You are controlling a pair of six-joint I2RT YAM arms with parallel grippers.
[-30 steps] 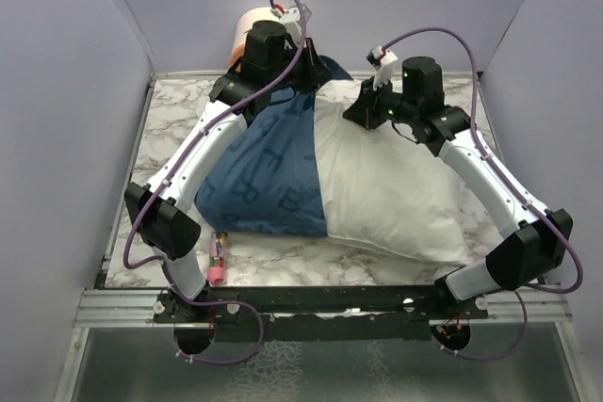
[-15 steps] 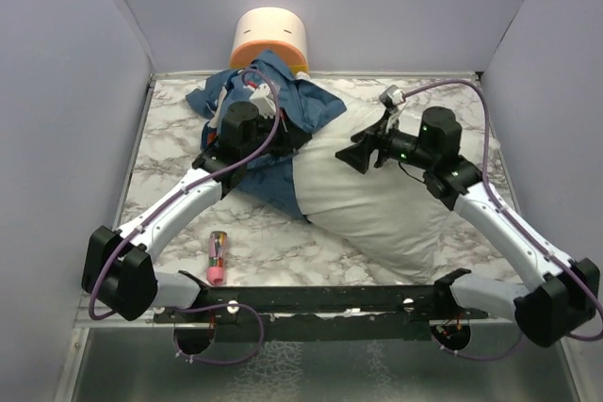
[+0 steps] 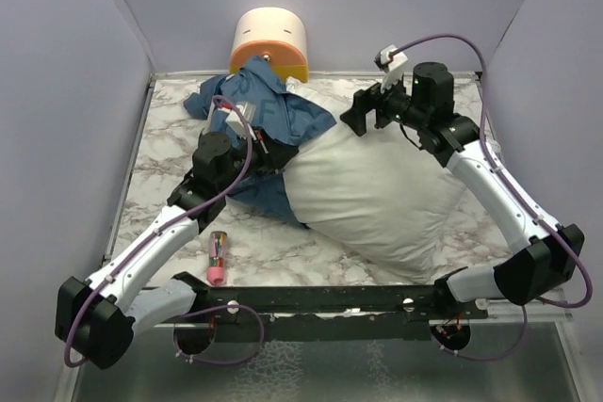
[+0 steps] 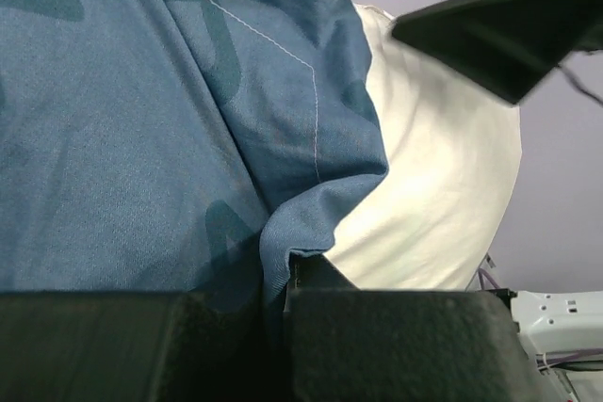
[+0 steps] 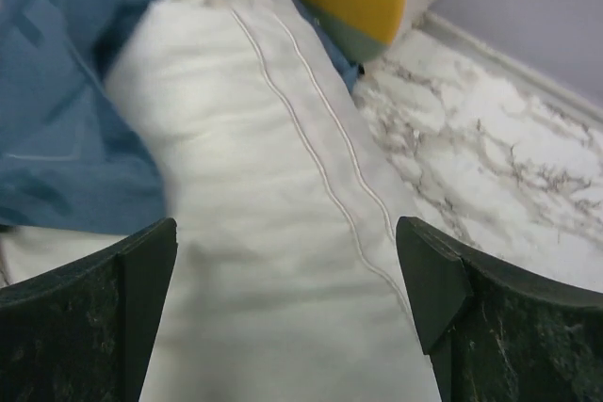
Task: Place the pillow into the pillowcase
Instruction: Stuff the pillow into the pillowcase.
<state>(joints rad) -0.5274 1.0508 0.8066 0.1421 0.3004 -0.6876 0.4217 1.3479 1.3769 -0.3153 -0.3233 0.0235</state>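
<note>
around: cream-and-orange cylinder (image 3: 271, 42) at far wall, just behind pillowcase (image 3: 273, 115); pink tube (image 3: 218, 257) on tabletop (image 3: 155, 152) beside left arm | pillow (image 3: 377, 200) mid-tabletop, far-left end under pillowcase | left pincer (image 4: 285, 280) clamped on pillowcase cloth | right pincer (image 5: 287, 261) spread wide above pillow, holding nothing | change: a second ago pillowcase covered pillow's left half, right pincer closed | hidden: left arm covers pillowcase mouth

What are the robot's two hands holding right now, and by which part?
The left hand pinches the pillowcase by a fold at its edge; the open right hand holds nothing.
</note>
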